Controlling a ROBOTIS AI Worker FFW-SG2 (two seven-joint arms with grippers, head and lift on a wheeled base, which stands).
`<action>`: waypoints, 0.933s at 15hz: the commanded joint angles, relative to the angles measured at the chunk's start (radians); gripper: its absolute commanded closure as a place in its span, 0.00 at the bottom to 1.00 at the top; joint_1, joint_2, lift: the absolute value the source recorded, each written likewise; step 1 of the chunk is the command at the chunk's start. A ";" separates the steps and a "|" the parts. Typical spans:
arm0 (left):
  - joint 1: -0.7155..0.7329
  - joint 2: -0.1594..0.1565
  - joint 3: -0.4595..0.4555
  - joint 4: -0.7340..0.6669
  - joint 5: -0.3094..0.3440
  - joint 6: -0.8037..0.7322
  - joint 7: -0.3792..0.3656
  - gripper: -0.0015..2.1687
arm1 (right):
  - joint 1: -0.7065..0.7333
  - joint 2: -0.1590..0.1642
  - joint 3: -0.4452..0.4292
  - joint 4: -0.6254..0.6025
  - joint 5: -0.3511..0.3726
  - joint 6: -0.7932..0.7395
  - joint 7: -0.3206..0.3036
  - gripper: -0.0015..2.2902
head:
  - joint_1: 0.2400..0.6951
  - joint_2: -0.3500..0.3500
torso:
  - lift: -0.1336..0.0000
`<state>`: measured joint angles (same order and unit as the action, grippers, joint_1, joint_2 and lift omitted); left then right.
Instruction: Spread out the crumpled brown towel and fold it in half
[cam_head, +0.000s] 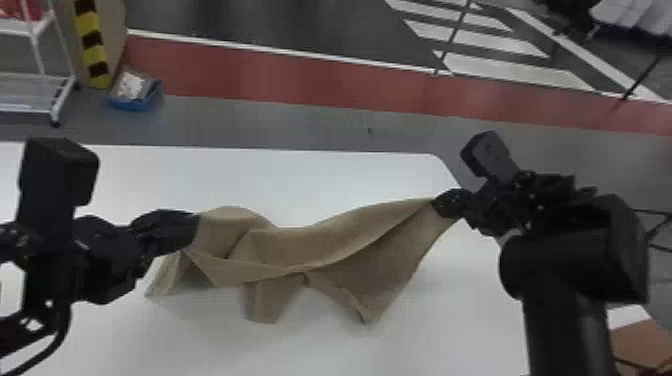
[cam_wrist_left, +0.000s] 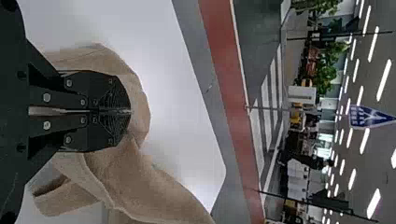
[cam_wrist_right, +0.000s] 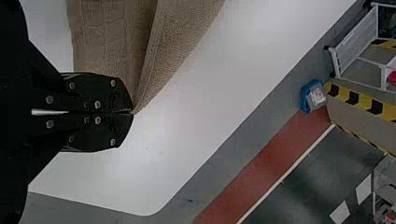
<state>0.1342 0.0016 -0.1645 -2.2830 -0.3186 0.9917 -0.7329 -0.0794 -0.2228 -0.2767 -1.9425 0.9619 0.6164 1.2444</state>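
The brown towel (cam_head: 320, 250) hangs in folds between the two grippers, its lower corners drooping at or near the white table. My left gripper (cam_head: 192, 227) is at the towel's left end, and in the left wrist view the left gripper (cam_wrist_left: 130, 112) is shut on bunched towel (cam_wrist_left: 140, 182). At the towel's upper right corner, my right gripper (cam_head: 437, 204) pinches the cloth. In the right wrist view the right gripper (cam_wrist_right: 132, 112) is shut with the corner of the towel (cam_wrist_right: 112, 37) between its tips.
The white table (cam_head: 350, 175) lies under both arms, its far edge and rounded right corner beyond the towel. Past it on the floor are a blue bin (cam_head: 134, 95), a white rack (cam_head: 55, 95) and a yellow-black striped post (cam_head: 93, 50).
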 joint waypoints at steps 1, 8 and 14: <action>-0.004 -0.004 0.003 0.056 0.015 0.002 0.026 0.00 | 0.017 -0.006 -0.055 0.000 -0.005 0.006 0.001 0.72 | 1.00 0.00 | 0.07; 0.119 -0.004 0.157 0.054 0.050 -0.020 -0.039 0.01 | 0.021 -0.040 -0.124 0.129 0.040 0.021 -0.020 0.72 | 1.00 0.00 | 0.07; 0.168 -0.004 0.082 0.145 0.050 -0.342 -0.085 0.02 | 0.059 -0.026 -0.124 0.185 0.032 0.006 -0.054 0.72 | 1.00 0.00 | 0.07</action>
<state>0.3006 0.0015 -0.0729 -2.1660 -0.2693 0.7415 -0.8176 -0.0210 -0.2528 -0.4004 -1.7635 1.0003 0.6208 1.1912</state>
